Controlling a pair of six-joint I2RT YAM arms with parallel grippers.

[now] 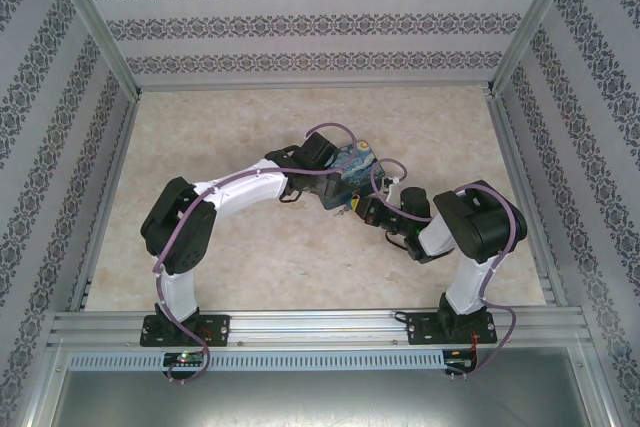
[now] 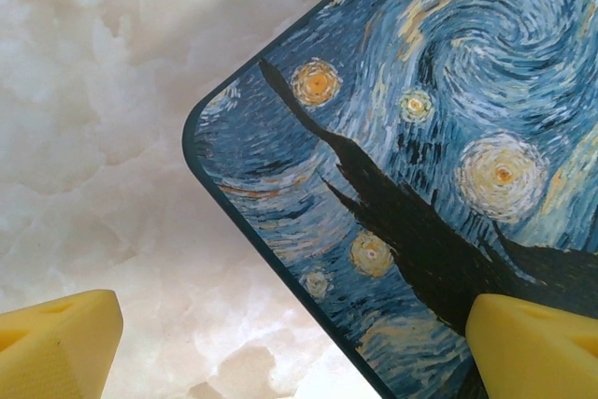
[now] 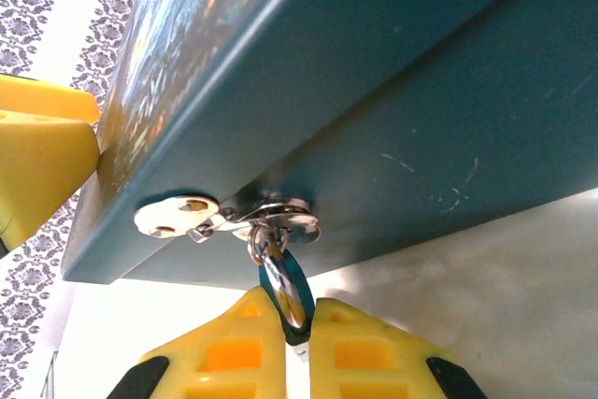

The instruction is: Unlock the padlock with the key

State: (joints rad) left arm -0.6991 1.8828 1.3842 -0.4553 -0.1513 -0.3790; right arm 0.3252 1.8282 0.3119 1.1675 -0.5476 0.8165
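The tiny padlock (image 3: 288,289) hangs edge-on from the silvery hasp (image 3: 252,216) on the front of the Starry Night box (image 3: 402,81); its blue body and shiny metal edge show. My right gripper (image 3: 297,324) is shut on the padlock's body from below, a yellow finger on each side. My left gripper (image 2: 294,352) is open wide at a corner of the box lid (image 2: 420,137), one finger (image 2: 533,348) over the painted lid and the other over the table. The key is hidden.
The box (image 1: 350,169) lies at the middle of the marble table (image 1: 230,277), between the two arms. A yellow finger of the left gripper (image 3: 42,156) is over the box's painted lid. Patterned walls and metal rails enclose the table.
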